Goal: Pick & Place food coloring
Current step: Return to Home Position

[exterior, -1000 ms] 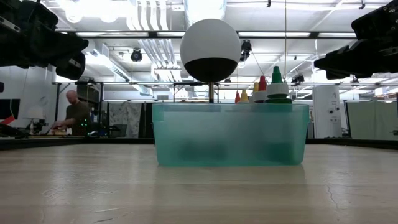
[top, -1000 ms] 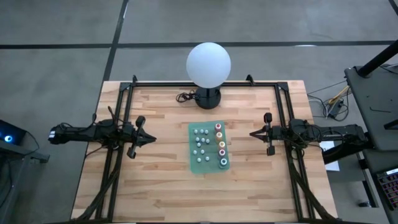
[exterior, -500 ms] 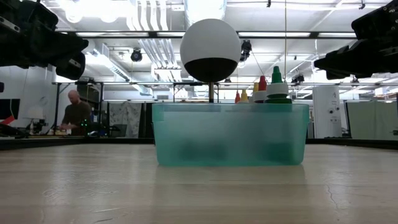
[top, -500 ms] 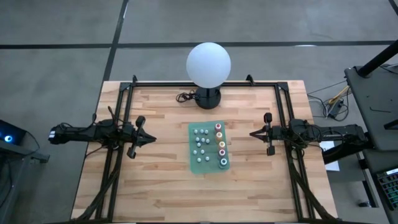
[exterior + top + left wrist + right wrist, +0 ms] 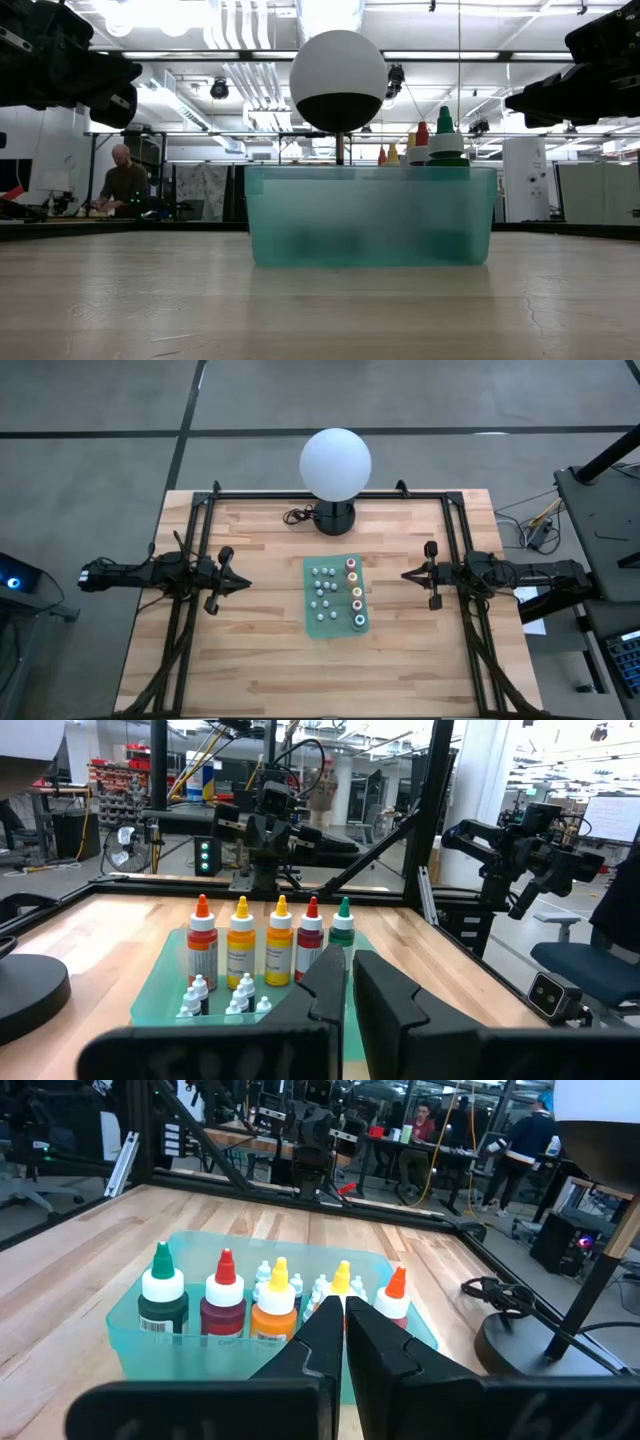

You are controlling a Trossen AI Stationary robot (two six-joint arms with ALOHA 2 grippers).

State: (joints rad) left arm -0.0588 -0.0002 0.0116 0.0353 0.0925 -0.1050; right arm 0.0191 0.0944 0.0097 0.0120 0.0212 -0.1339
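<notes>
The food coloring stands upright in a translucent green tray [image 5: 312, 622] at the table's middle. Several taller bottles with coloured tops [image 5: 355, 593] form a row on the tray's right side. Several small whitish ones [image 5: 322, 588] stand to their left. The left wrist view shows the tall row [image 5: 270, 940] behind the small bottles [image 5: 215, 995]. The right wrist view shows the tall row [image 5: 224, 1305] in front. My left gripper [image 5: 246, 582] hovers shut left of the tray, level and pointing at it. My right gripper [image 5: 405, 573] hovers shut to the tray's right, also pointing at it.
A white globe lamp [image 5: 335, 460] on a black base [image 5: 333, 517] stands behind the tray at the far edge, its cable [image 5: 296, 515] beside it. Black frame rails [image 5: 192, 560] run along the table's left, right and far sides. People [image 5: 122, 180] work in the room beyond.
</notes>
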